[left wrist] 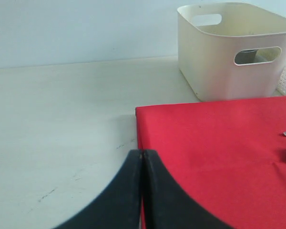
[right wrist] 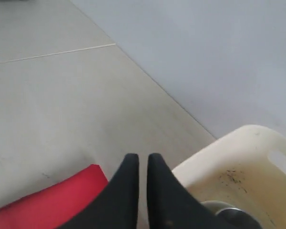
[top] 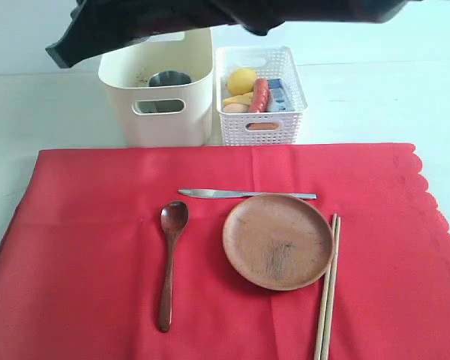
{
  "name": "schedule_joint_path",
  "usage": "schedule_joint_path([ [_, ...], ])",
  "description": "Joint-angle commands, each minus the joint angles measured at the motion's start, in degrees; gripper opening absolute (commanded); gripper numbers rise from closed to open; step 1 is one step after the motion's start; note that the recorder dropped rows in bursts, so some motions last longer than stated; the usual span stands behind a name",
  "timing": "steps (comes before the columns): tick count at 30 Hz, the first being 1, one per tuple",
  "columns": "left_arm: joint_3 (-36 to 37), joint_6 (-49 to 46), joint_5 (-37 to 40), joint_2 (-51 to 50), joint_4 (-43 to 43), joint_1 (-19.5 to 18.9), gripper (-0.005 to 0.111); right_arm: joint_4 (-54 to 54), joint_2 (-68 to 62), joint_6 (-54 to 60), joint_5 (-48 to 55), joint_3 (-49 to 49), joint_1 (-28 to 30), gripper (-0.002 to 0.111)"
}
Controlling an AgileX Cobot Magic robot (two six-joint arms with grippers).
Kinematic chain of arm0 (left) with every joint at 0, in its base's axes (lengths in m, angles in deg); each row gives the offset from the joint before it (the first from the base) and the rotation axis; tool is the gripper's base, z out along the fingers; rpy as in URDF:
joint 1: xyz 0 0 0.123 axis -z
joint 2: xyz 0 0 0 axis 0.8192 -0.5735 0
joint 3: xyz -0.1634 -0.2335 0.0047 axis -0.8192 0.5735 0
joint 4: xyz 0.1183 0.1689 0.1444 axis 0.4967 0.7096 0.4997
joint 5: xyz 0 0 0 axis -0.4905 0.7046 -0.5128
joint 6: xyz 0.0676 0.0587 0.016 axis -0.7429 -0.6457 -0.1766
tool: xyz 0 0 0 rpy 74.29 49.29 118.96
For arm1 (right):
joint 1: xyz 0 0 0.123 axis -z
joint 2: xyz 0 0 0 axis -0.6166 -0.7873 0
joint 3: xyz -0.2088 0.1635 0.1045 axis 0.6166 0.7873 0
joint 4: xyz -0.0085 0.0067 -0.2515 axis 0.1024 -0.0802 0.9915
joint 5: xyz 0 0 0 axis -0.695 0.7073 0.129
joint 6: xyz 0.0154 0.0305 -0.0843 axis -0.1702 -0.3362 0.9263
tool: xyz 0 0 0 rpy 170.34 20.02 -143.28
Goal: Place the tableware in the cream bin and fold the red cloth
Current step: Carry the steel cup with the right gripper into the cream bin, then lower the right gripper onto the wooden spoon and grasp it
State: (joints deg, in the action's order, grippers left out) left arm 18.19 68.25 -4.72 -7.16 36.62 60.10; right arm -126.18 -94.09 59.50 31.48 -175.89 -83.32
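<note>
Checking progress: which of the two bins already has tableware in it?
The cream bin, smooth-sided, on the left: a steel cup sits inside. The white lattice basket holds food.

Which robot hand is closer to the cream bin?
The right. The right hand hovers just above the cream bin, by its rim. The left hand hovers above the edge of the red cloth, near a corner, with the bin farther off.

Open mouth of cream bin [top: 120,105], white lattice basket [top: 240,129] just beside.

High front exterior and 2 low wrist views share the cream bin [top: 169,129]
</note>
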Motion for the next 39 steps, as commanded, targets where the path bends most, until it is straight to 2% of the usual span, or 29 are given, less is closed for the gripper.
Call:
schedule_joint_path([
  [1,0.0,0.0,-0.5,0.3,-0.3,-0.1,0.003,12.4,8.4,-10.5,2.2,7.8,1.7,0.0],
  [6,0.0,0.0,-0.5,0.3,-0.3,-0.1,0.003,23.3,18.0,-21.2,13.9,17.9,7.1,0.0],
  [10,0.0,0.0,-0.5,0.3,-0.3,-0.1,0.003,43.1,21.7,-42.7,27.8,24.0,10.8,0.0],
  [13,0.0,0.0,-0.5,0.3,-0.3,-0.1,0.003,50.0,21.7,-51.6,26.9,28.9,10.8,0.0],
  [18,0.0,0.0,-0.5,0.3,-0.3,-0.1,0.003,48.5,21.7,-56.2,18.8,33.6,10.6,0.001],
  [23,0.0,0.0,-0.5,0.3,-0.3,-0.1,0.003,41.2,20.4,-55.9,16.5,34.1,10.2,0.027],
  [24,0.0,0.0,-0.5,0.3,-0.3,-0.1,0.003,38.4,18.8,-52.2,15.9,34.1,8.4,0.038],
  [25,0.0,0.0,-0.5,0.3,-0.3,-0.1,0.003,37.2,17.9,-51.2,15.6,34.1,7.1,0.043],
  [29,0.0,0.0,-0.5,0.3,-0.3,-0.1,0.003,35.4,11.6,-50.3,15.0,32.1,0.7,0.056],
  [35,0.0,0.0,-0.5,0.3,-0.3,-0.1,0.003,35.3,1.1,-50.3,17.2,24.0,-5.1,0.058],
  [39,0.0,0.0,-0.5,0.3,-0.3,-0.1,0.003,35.6,-3.7,-51.2,19.2,19.6,-6.1,0.058],
])
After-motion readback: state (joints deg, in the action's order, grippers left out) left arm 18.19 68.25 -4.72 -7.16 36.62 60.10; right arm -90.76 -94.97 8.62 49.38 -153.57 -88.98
